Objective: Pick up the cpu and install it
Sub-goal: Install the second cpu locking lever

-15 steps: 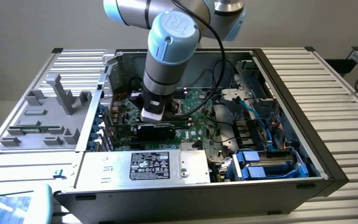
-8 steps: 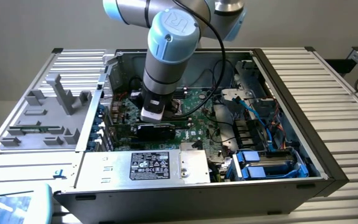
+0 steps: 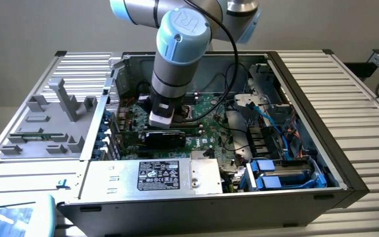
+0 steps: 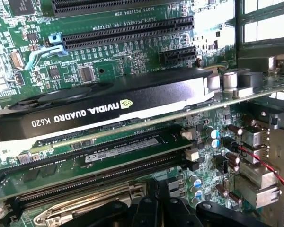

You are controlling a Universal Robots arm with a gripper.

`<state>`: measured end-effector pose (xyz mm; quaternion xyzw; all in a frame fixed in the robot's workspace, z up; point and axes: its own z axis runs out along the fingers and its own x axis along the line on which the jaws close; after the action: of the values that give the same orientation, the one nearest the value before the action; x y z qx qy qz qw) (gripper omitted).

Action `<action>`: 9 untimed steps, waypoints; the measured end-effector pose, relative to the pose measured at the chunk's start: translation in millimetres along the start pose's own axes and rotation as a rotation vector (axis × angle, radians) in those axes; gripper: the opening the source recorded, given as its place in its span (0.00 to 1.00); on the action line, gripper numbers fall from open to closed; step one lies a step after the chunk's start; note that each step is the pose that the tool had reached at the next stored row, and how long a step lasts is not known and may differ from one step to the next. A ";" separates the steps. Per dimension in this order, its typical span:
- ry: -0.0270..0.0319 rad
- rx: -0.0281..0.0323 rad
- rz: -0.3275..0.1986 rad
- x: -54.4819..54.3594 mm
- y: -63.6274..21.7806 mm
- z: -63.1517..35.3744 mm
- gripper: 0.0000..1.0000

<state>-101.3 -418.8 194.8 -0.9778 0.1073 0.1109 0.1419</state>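
Note:
My gripper (image 3: 165, 125) reaches down into the open computer case (image 3: 321, 148), just behind the black NVIDIA graphics card (image 3: 170, 137). In the wrist view its black fingers (image 4: 146, 212) sit close together, shut, low over the green motherboard (image 4: 132, 52). A shiny metal socket frame and lever (image 4: 80, 204) lie right beside them. The cpu is hidden; I cannot tell whether anything is between the fingers. The graphics card (image 4: 104, 108) stands on edge across the wrist view, with a memory stick (image 4: 113, 151) between it and the fingers.
A silver power supply box with a label (image 3: 153, 176) fills the case's front. Blue drive brackets (image 3: 283, 175) and blue cables (image 3: 273, 126) crowd the exterior view's right. A grey fixture tray (image 3: 45, 123) lies outside the case on the exterior view's left. Red wires (image 4: 267, 168) run past capacitors.

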 end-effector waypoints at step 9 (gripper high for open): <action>-0.0009 0.0034 -0.001 -0.3 -1.7 4.2 0.12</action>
<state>-101.9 -415.8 191.4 -0.9775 0.1072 0.1111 0.1437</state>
